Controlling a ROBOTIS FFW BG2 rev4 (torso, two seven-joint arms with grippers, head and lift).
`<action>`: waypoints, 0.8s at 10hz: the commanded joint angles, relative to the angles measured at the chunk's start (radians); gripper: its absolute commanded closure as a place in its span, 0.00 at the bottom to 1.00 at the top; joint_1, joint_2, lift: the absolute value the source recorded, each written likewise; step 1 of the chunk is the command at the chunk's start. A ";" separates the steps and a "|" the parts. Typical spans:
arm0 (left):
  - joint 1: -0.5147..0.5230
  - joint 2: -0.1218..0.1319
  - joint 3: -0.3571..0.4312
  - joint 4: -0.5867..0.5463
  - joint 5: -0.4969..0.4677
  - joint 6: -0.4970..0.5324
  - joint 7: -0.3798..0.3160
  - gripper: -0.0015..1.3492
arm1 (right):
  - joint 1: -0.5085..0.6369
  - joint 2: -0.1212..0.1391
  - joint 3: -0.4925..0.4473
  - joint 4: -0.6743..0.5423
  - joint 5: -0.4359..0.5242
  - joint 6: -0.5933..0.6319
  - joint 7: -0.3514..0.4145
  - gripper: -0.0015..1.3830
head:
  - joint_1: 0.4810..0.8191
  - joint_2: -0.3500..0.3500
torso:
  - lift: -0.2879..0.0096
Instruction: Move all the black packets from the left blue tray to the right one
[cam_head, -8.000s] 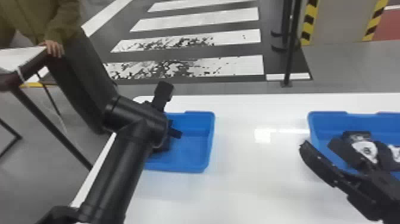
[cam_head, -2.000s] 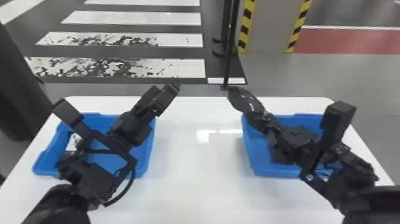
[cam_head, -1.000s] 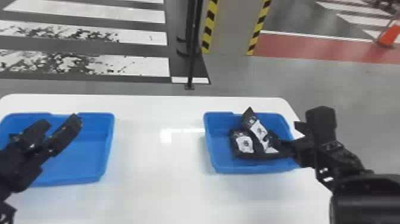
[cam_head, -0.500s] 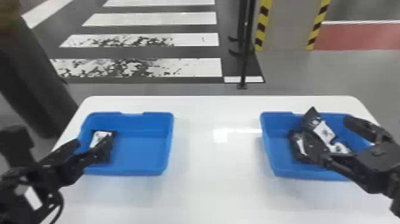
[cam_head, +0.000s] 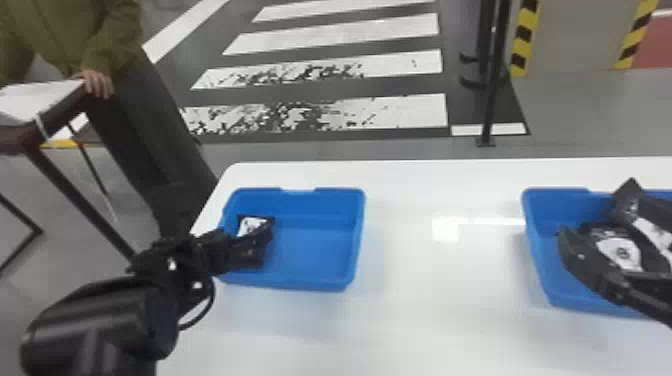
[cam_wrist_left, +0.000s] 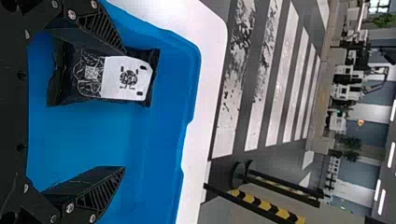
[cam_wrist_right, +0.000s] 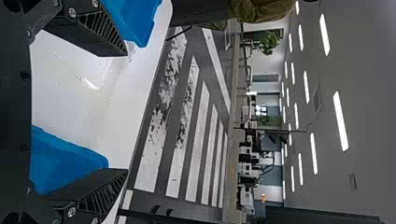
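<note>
My left gripper (cam_head: 254, 246) is over the left part of the left blue tray (cam_head: 320, 284), at a black packet (cam_head: 251, 225) with a white label. Seen from the left wrist, the left gripper (cam_wrist_left: 123, 110) stands open; the packet (cam_wrist_left: 119, 77) lies flat, partly covered by one finger. Over the right blue tray (cam_head: 537, 250) is my right gripper (cam_head: 582, 260), partly cut off at the view's edge. Black packets (cam_head: 620, 250) lie piled beside and behind it. In the right wrist view the right gripper (cam_wrist_right: 126, 112) is open, nothing between its fingers.
Both trays stand on a white table (cam_head: 430, 320) with a wide gap between them. Behind the table rises a thin black post (cam_head: 492, 90). A dark-framed stand (cam_head: 55, 117) is on the floor at the left.
The head view has swung left since half a second ago. My left gripper has moved in over the packet in the left tray. My right gripper has shifted left over the right tray.
</note>
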 joint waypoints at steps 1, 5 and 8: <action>-0.087 0.000 -0.008 0.107 -0.059 0.050 0.005 0.13 | 0.001 0.000 0.004 0.008 -0.010 0.000 0.002 0.10 | 0.63 0.87 | 0.50; -0.237 0.040 -0.070 0.338 -0.075 0.131 0.042 0.13 | 0.006 -0.002 0.012 0.018 -0.032 0.000 0.007 0.10 | 0.63 0.90 | 0.50; -0.274 0.037 -0.068 0.394 -0.083 0.156 0.040 0.35 | 0.006 0.000 0.012 0.035 -0.054 0.002 0.008 0.10 | 0.63 0.88 | 0.50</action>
